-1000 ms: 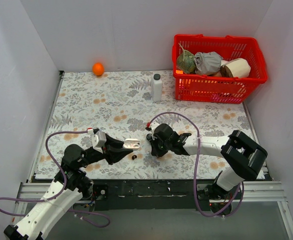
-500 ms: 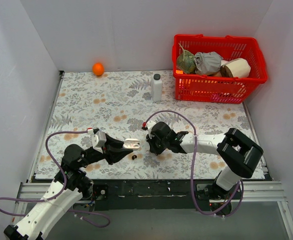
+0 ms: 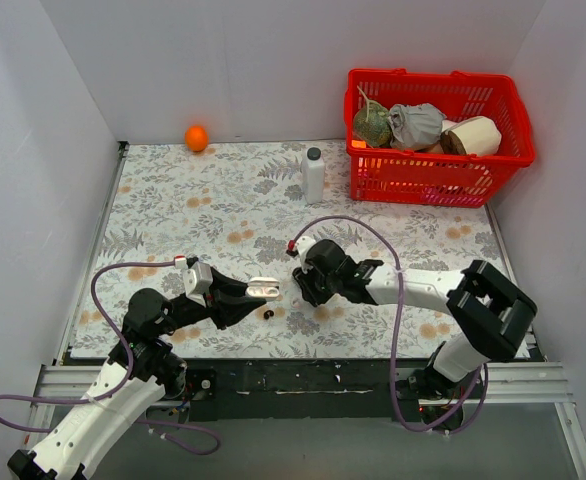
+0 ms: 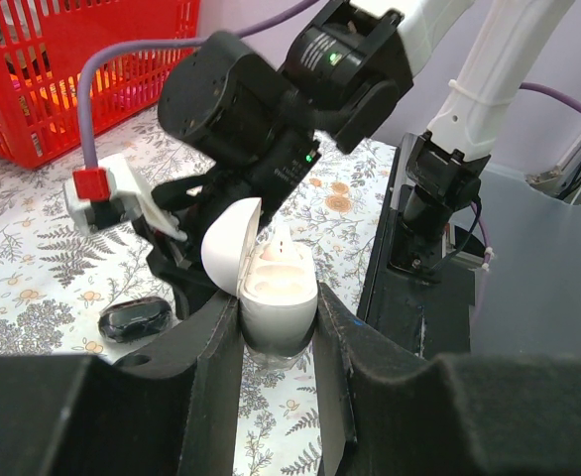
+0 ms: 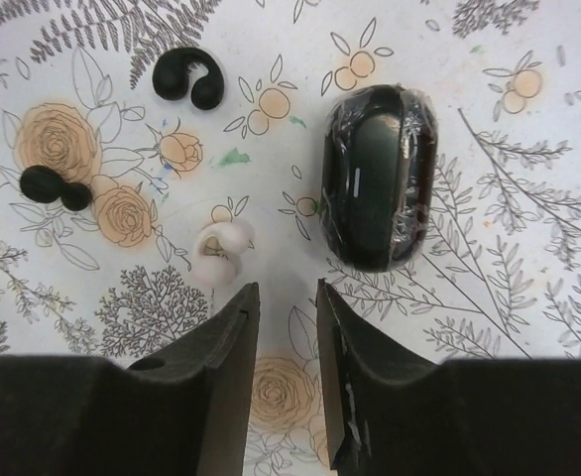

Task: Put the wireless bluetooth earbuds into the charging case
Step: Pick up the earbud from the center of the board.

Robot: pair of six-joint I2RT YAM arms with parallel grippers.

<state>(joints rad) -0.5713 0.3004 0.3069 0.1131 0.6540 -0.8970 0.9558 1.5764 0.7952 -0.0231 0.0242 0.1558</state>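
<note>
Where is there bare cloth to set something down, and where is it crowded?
Bare: left, from the orange to the left arm; right, between the red basket and the right arm. Crowded: centre front, around the left gripper holding the white charging case, right gripper, black case, white earbud, black earbuds.

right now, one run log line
left jaws: shut on open white case | right jaws: open, empty, beside whitish earbud | black case: closed, on table

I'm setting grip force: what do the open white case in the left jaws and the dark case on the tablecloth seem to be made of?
White case: likely hard moulded plastic with a satin finish; it is smooth, with an even soft sheen and no texture. Dark case: glossy black plastic, apparently wrapped in clear film; crinkled bright highlights run along its edges.
</note>
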